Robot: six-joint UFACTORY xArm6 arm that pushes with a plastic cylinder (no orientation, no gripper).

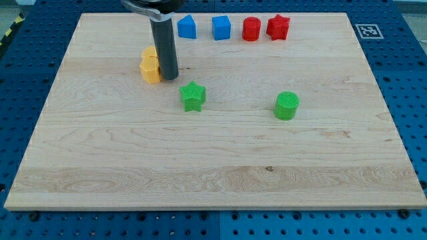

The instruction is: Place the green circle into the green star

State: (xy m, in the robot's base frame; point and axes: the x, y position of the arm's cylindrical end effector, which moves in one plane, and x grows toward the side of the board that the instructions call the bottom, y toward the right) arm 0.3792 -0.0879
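Nearest the view's bottom on the desk (213, 187) sit the green circle (286, 105), right of centre, and the green star (193, 96), well apart to its left with bare wood between them. Behind them my tip (169, 77) rests just beside the yellow blocks (151, 65), up-left of the star and far from the circle; blue blocks (204, 27) and red blocks (265, 28) line the top edge. End effector is a plain rod, no jaws to spread or pinch; circle looks light, rigid, likely slides easily and may veer off-line, so push its right face dead centre toward the star.
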